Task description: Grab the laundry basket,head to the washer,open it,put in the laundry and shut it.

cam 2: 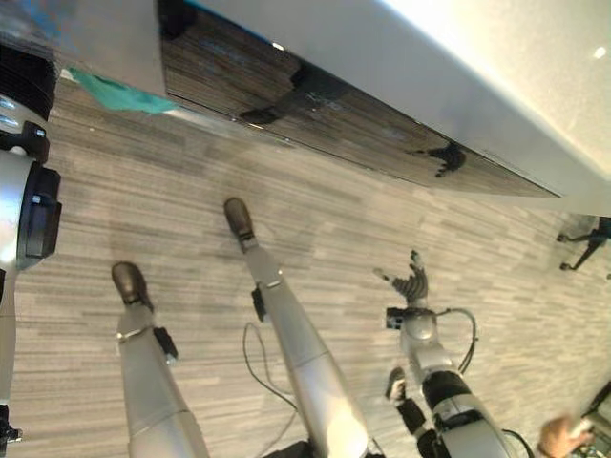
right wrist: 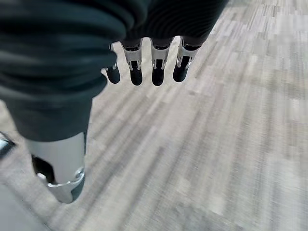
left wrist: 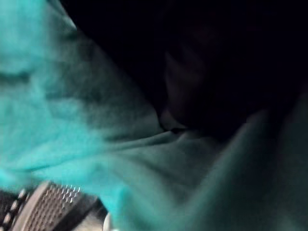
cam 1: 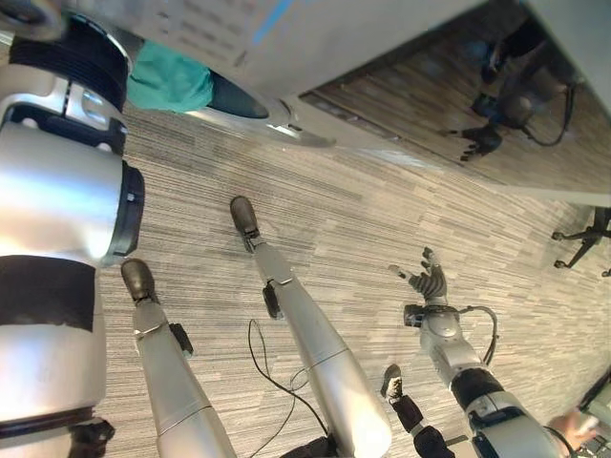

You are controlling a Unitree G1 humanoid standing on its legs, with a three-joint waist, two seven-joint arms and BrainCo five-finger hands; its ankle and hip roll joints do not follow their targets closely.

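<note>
- Teal soft cloth laundry item (cam 1: 170, 81): bunched at the dark round opening of the washer, partly inside the drum and partly hanging over its rim. In the left wrist view the same teal fabric (left wrist: 72, 125) lies in loose folds against the dark drum interior.
- Handling, as a judgement: light, limp and unbreakable; it will sag and trail, and a hanging fold could catch in the door. Best taken by a gathered bunch near its middle and pushed well past the rim.
- White front-loading washer with a glossy dark panel (cam 1: 315, 38): stands on the floor ahead of the robot, its opening at the near left corner of its front. No door can be made out, so I cannot tell how it stands.
- Left robot hand: reaches into the opening with the cloth; the dark ribbed cover (left wrist: 45, 207) shows, the fingers do not, so whether they grasp the cloth cannot be told.
- Right robot hand (cam 1: 427, 280): hangs over the grey striped carpet floor (cam 1: 382, 210), well apart from the washer, fingers spread and relaxed, holding nothing, touching nothing.
</note>
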